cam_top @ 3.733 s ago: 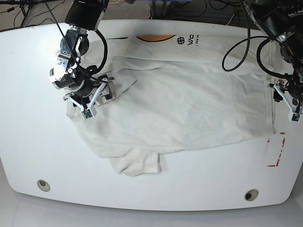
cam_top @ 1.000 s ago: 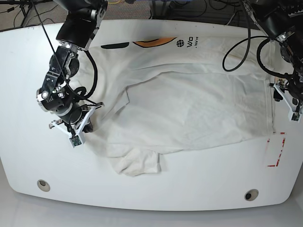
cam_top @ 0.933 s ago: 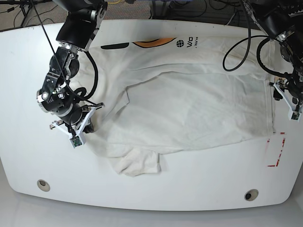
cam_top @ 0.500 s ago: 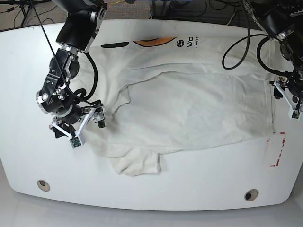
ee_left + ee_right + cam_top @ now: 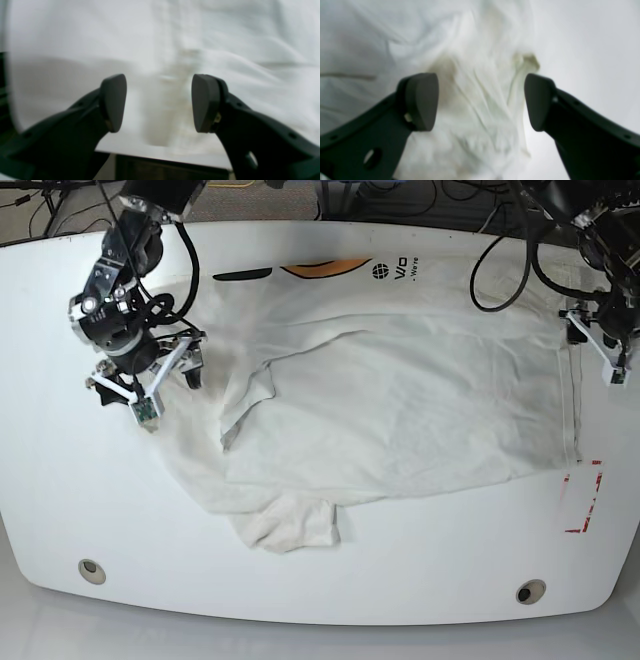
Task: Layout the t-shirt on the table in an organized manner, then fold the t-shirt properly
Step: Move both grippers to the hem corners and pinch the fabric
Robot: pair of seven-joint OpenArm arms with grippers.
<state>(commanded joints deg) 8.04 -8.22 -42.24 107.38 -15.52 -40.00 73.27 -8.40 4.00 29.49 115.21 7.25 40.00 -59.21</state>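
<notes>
The white t-shirt (image 5: 400, 400) lies spread over the white table (image 5: 70, 500), orange graphic (image 5: 325, 268) and black lettering at its far edge. One sleeve is bunched near the front (image 5: 290, 525). My right gripper (image 5: 165, 388) hovers open over the shirt's left side; in the right wrist view (image 5: 480, 100) wrinkled fabric (image 5: 475, 82) lies between its fingers. My left gripper (image 5: 597, 345) is open at the shirt's right hem; in the left wrist view (image 5: 158, 102) the hem seam (image 5: 175, 62) lies beneath it. Neither holds anything.
Red tape marks (image 5: 585, 495) sit by the shirt's front right corner. Two round holes (image 5: 92, 570) (image 5: 530, 591) lie near the table's front edge. Black cables (image 5: 500, 280) hang over the far right. The table edge (image 5: 162, 152) shows under my left gripper.
My right gripper opened, let go of the shirt's left edge and moved toward the far side. My left gripper also moved farther back along the right hem.
</notes>
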